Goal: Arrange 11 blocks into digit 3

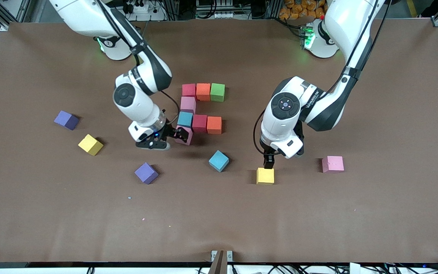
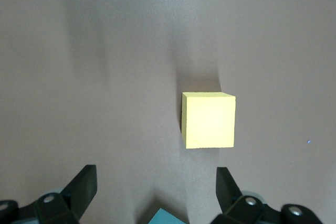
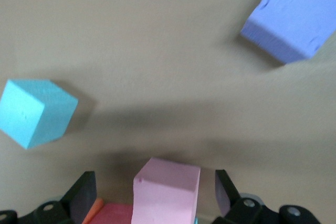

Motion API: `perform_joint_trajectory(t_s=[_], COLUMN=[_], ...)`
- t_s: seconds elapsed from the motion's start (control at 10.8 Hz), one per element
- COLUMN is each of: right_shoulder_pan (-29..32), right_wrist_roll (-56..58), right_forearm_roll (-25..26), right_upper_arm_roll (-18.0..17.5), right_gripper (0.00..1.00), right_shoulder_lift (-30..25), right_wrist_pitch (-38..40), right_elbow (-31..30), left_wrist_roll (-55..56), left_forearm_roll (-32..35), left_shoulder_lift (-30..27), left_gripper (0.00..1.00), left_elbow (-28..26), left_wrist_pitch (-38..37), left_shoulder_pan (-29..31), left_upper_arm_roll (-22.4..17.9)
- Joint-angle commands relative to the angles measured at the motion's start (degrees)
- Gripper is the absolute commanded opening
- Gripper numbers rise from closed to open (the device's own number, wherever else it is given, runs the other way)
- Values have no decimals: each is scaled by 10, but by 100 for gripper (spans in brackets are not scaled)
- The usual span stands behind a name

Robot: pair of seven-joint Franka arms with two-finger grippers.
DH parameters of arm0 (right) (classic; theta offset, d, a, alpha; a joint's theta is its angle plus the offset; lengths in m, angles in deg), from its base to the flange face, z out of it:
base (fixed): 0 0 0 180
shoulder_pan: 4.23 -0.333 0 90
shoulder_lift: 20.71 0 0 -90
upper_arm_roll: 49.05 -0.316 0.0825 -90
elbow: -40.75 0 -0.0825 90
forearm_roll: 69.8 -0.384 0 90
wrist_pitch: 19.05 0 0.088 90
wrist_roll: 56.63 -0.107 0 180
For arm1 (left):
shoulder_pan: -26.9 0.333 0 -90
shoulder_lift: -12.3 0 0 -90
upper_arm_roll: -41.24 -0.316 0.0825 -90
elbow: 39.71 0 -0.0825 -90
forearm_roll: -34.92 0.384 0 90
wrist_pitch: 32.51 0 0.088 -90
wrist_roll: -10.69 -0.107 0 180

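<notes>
The right arm reached down from its base with its wrist bent low, and the right gripper [image 1: 176, 136] hovered over a pink foam cube [image 1: 186, 136], its black fingers spread wide above either side of the cube with gaps showing (not clamped, as the right wrist view showed). The left arm folded at the elbow and pointed straight down, its left gripper [image 1: 268, 161] hanging just over a yellow foam cube [image 1: 265, 176], jaws released and holding nothing.

All the blocks were small matte cubes with soft, slightly pitted faces, lying on a brown felt-like table cover [image 1: 375, 213].

The partly built digit 3 [image 1: 200, 112] held eight cubes: a bar of red, orange and green farthest from the front camera, a single pink below it, a bar of blue, red and orange, then the pink cube under the right gripper, touching the blue one.

Six cubes lay loose, all but one purple cube nearer the front camera than the digit's middle bar: two purple [image 1: 66, 120] [image 1: 146, 173] and one yellow [image 1: 90, 144] toward the right arm's end, one blue [image 1: 218, 161] just below the digit, and the yellow under the left gripper plus one pink [image 1: 332, 164] toward the left arm's end.
</notes>
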Motion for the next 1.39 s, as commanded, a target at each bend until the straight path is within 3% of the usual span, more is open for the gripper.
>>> perform_joint_trajectory(t_s=[0.0,0.28,0.65,0.83,1.11,1.3], right_shoulder_pan=[21,53,49,47,30,21], right_wrist_roll=[-3,0,0,-23,-106,-152], right_forearm_roll=[10,66,58,44,33,31], right_upper_arm_roll=[18,25,80,92,116,116], right_gripper=[100,100,100,100,100,100], right_shoulder_lift=[-6,-4,49,72,119,129], right_wrist_pitch=[11,13,12,16,76,72], right_elbow=[12,25,65,90,167,173], left_wrist_roll=[-13,-12,-13,-35,-47,-49], left_forearm_roll=[-6,-8,-9,-11,-15,-15], left_shoulder_lift=[-3,0,15,26,69,90], left_gripper=[100,100,100,100,100,100], left_elbow=[-3,-3,-2,6,51,82], left_wrist_pitch=[-1,-1,20,20,20,24], left_shoulder_pan=[4,4,5,15,22,26], left_upper_arm_roll=[1,1,-1,-1,-1,-1])
